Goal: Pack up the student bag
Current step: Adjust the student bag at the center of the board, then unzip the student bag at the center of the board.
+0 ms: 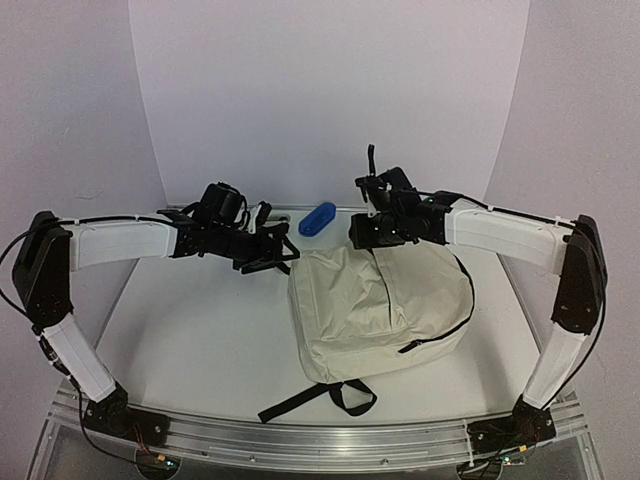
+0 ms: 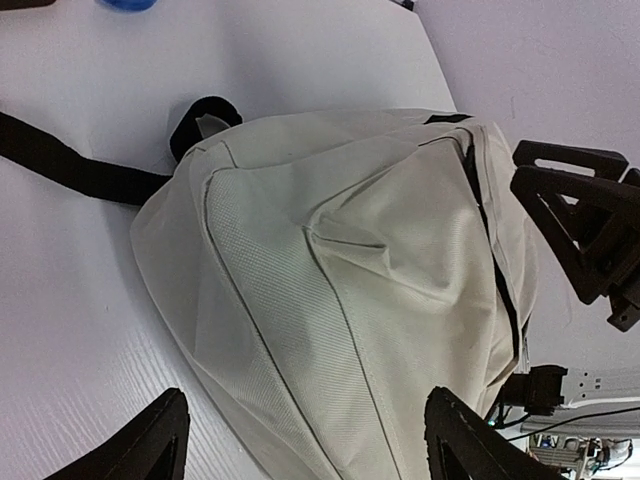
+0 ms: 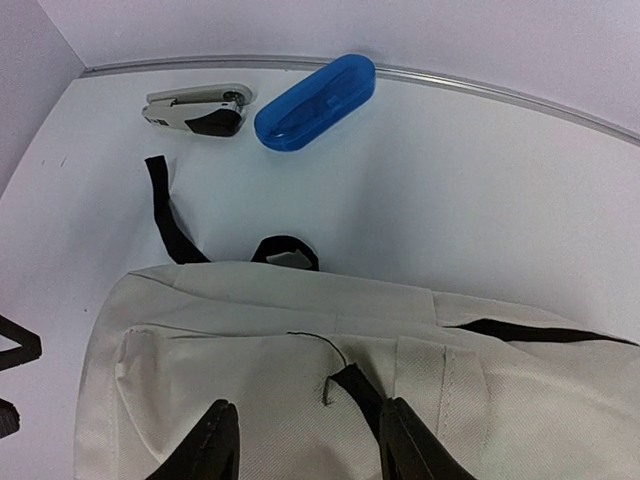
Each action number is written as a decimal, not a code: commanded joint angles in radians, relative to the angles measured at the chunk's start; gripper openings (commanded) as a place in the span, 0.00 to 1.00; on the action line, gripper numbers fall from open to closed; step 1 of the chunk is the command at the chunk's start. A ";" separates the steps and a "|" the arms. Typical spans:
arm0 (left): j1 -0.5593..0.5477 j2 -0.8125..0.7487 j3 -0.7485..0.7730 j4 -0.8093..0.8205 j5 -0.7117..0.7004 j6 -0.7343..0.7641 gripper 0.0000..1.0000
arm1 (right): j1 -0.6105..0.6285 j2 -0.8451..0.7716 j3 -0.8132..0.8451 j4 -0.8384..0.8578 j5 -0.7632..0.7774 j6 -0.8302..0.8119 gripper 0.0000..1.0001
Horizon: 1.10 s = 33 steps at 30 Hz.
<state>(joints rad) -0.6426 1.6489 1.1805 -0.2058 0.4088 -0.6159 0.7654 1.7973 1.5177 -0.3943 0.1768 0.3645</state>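
White surface (image 1: 200,340) carries the student bag (image 1: 370,310) at centre-right (cream fabric, lying flat); left pincer (image 2: 305,420) hangs spread above it, right pincer (image 3: 308,412) half-spread astride its black tab (image 3: 352,385).

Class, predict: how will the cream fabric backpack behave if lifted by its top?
The cream fabric backpack likely sags and folds: its cloth lies creased and slumped. It looks fairly empty, so probably light for its size. Its loose black straps may trail and drag.

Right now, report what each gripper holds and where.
Left gripper: nothing, jaws open near the student bag. Right gripper: nothing yet, jaws apart around its black tab.
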 commanded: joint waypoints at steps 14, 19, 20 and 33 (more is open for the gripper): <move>0.000 0.120 0.115 0.052 -0.028 -0.027 0.80 | -0.004 0.117 0.098 -0.046 0.103 -0.053 0.25; 0.001 0.156 0.145 0.046 -0.062 -0.025 0.75 | -0.004 0.105 0.086 -0.046 0.110 -0.046 0.07; 0.001 0.159 0.148 0.049 -0.062 -0.026 0.75 | -0.004 0.102 0.084 -0.046 0.109 -0.044 0.06; 0.008 0.239 0.189 0.061 -0.032 -0.050 0.36 | -0.004 0.018 0.046 -0.044 0.033 -0.036 0.00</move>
<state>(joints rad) -0.6395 1.8839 1.3224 -0.1703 0.3676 -0.6590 0.7635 1.8908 1.5742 -0.4366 0.2512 0.3264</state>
